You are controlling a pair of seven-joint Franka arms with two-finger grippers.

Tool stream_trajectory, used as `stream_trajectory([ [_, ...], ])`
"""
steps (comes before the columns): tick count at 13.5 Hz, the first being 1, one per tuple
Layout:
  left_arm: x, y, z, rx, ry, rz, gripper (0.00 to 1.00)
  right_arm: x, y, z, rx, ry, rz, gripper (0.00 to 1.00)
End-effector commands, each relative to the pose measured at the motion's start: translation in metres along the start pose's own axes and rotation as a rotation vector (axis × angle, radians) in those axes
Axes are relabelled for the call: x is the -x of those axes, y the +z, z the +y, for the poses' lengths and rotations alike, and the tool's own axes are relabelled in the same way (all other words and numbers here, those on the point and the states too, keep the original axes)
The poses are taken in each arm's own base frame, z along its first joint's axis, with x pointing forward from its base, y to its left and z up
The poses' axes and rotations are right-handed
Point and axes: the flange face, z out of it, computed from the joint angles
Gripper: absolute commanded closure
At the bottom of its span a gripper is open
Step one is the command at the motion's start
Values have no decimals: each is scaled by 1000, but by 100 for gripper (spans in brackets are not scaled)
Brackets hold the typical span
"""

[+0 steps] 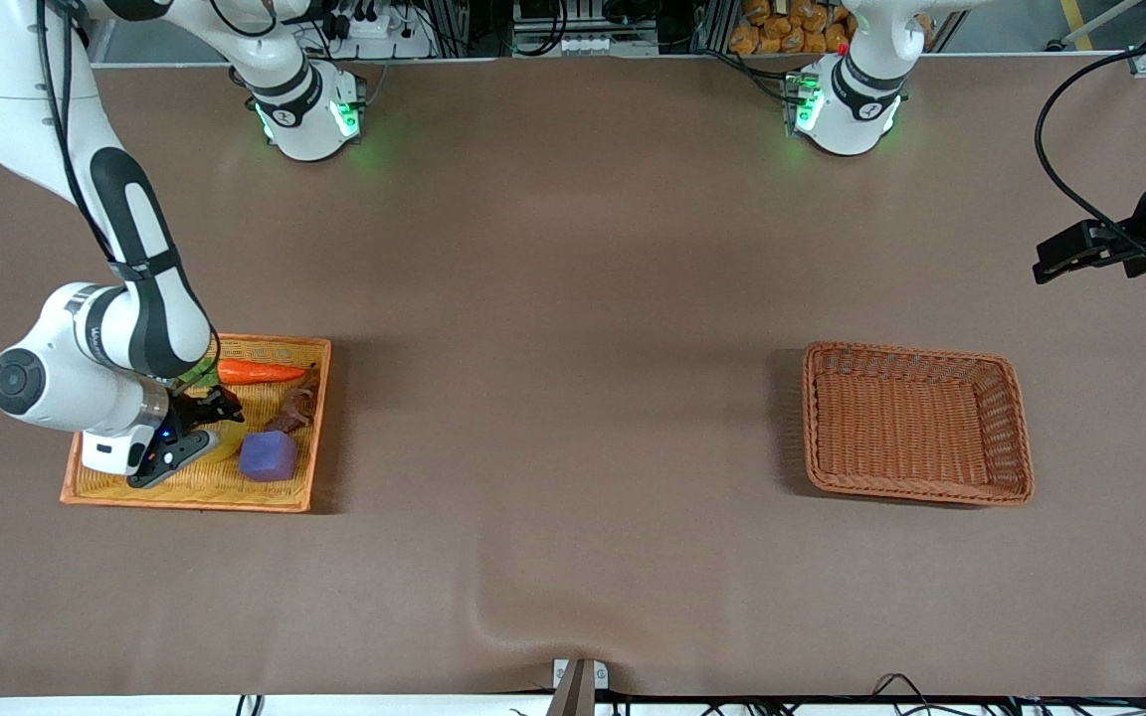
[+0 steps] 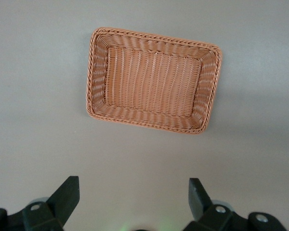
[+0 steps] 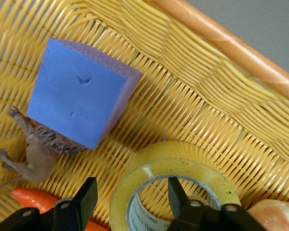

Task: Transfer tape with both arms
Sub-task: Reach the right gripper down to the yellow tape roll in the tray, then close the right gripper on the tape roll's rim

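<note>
We read this as the pick-up step, w/ the yellow tray (image 1: pixel 289 497) as our landmark at the right arm's end of the tabletop (image 1: pixel 573 298). The tape (image 3: pixel 171 192) lies flat in that tray, hole up, just beside the purple cube (image 1: pixel 269 455) and toward the tray's outer end from it. The right end effector (image 3: pixel 127 202) is down in the tray over the roll w/ its fingers apart: one finger (image 3: pixel 178 195) sits inside the core, the other outside the roll wall, so they straddle the wall w/o pinching it yet. That straddle makes sense to us, since a wide ring lying flat gives little to grab across its full width, while its wall fits between the fingers. Also in the tray: a carrot (image 1: pixel 260 372) along the edge farther from the front camera than the cube, and a small brown animal figure (image 1: pixel 292 408) between carrot and cube; a pale rounded item touches the roll, id unclear. The brown basket (image 1: pixel 916 423) stands well apart from the tray, at the left arm's end of the tabletop, and holds nothing; we take it as the likely drop spot. The left end effector (image 2: pixel 132 202) waits in the air near that basket, fingers spread wide, prob. held there ready to receive the roll. Next we expect the right fingers to close on the wall and lift clear of the cube.
</note>
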Motion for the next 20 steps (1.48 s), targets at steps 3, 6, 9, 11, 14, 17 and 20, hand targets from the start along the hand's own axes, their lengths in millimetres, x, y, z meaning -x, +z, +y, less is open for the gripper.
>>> stream_trajectory([
  [3,-1,-3,-2,33,8,9,0,9,-1,-1,-36,84,-28,32],
  [6,-1,-3,-2,33,8,9,0,13,1,-2,-55,109,-50,34],
  [9,0,-4,-2,33,8,10,0,19,9,4,-59,127,-55,55],
  [11,0,-4,-2,33,9,11,0,18,9,3,-62,128,-56,90],
  [14,-1,-4,-6,33,6,10,0,17,5,0,-65,114,-55,100],
  [17,-1,-4,-10,34,15,11,0,2,-68,-25,-99,92,-66,100],
  [20,-1,-3,-10,34,15,9,0,-26,-146,-52,-93,108,-105,100],
])
